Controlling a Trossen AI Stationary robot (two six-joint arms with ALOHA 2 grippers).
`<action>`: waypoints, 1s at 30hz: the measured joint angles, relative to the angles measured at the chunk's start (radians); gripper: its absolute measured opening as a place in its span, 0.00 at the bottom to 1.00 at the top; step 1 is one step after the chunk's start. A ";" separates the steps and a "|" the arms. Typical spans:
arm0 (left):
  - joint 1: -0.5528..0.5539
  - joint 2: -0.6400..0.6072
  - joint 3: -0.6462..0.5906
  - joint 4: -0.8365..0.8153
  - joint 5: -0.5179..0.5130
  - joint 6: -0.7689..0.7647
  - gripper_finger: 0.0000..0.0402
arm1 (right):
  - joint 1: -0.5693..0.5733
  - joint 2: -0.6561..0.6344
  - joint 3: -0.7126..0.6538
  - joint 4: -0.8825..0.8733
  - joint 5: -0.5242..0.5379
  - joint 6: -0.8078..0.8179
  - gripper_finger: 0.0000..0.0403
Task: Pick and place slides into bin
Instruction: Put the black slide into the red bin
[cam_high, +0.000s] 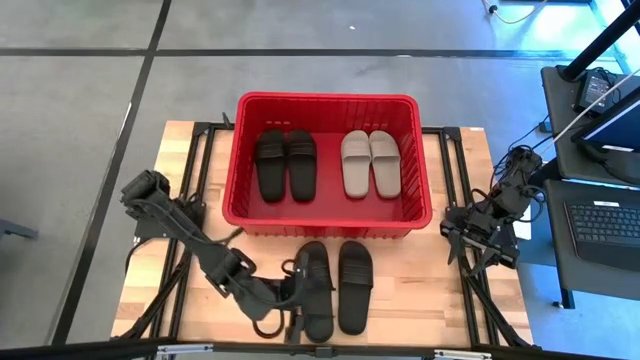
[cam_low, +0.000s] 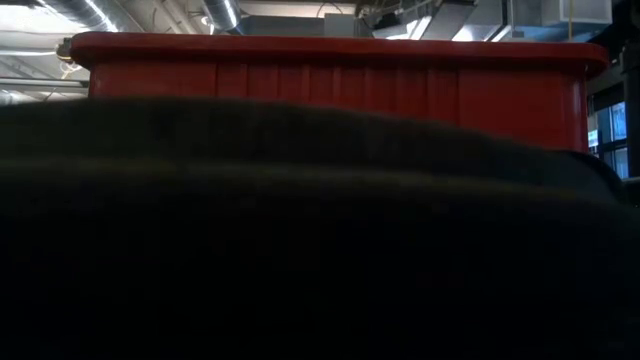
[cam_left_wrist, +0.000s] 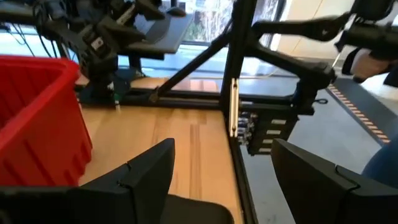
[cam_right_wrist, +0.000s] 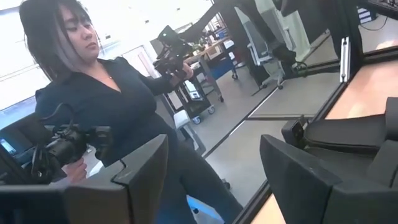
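We count in the bin (cam_high: 326, 216): one black pair (cam_high: 285, 164), one beige pair (cam_high: 370, 162). On the counter (cam_high: 420, 285), just before the bin: two black slides (cam_high: 336, 287). The left gripper (cam_high: 297, 300) sits at the left one, fingers (cam_left_wrist: 147, 174) wide, holding nothing visible. The right gripper (cam_high: 478, 243) waits beside the bin's right end, fingers (cam_right_wrist: 293, 170) wide apart, empty.

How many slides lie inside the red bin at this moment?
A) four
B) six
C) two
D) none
A: the high view shows a black pair and a beige pair lying inside the bin, while two black slides remain on the table in front of it.
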 joint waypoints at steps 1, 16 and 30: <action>0.001 0.012 0.001 0.000 0.000 -0.013 0.65 | 0.000 0.000 0.000 -0.002 0.000 0.003 0.63; -0.001 0.064 0.002 -0.336 0.008 -0.363 0.65 | 0.000 0.000 0.000 -0.007 0.006 0.024 0.63; 0.065 0.157 0.002 -0.566 0.166 -0.490 0.65 | 0.000 0.000 0.000 -0.031 0.049 0.018 0.63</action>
